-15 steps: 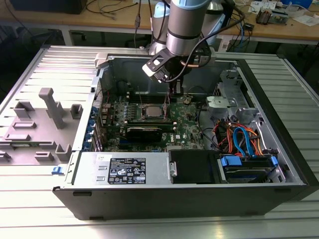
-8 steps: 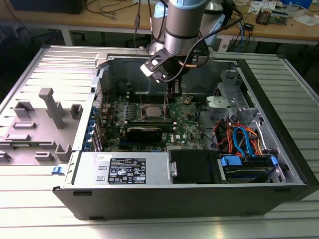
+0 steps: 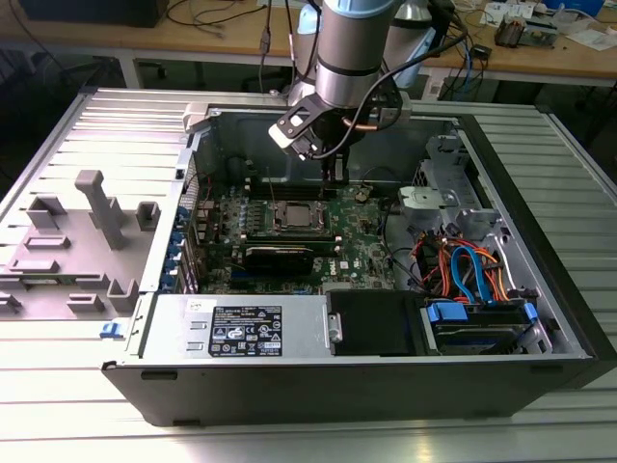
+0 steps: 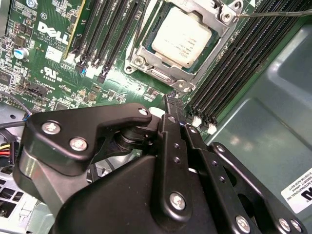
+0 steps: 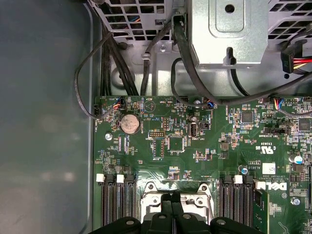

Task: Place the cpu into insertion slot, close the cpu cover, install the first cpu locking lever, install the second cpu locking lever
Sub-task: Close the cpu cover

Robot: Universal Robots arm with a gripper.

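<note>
Cpu, the small flat square chip with the dull silver-grey top (image 4: 187, 36), sits in the insertion slot, the square socket with a silver metal rim (image 4: 181, 87) on the green circuit board (image 4: 48, 58). The cpu cover, a thin silver metal frame with a hole in the middle (image 4: 145, 48), lies flat around the chip. So I think I am at the lever part of the job. A thin silver metal rod (image 4: 273, 13) sticks out from one corner of the socket. It looks not hooked down to me, but I cannot be sure. A rod that thin calls for a careful, well-aimed push. My grey robot arm (image 3: 352, 48) reaches straight down into the black computer case (image 3: 386, 371). The black gripper (image 4: 171, 102) hangs just above the board, just beside the socket. Its jaws are pressed together with nothing between them.
</note>
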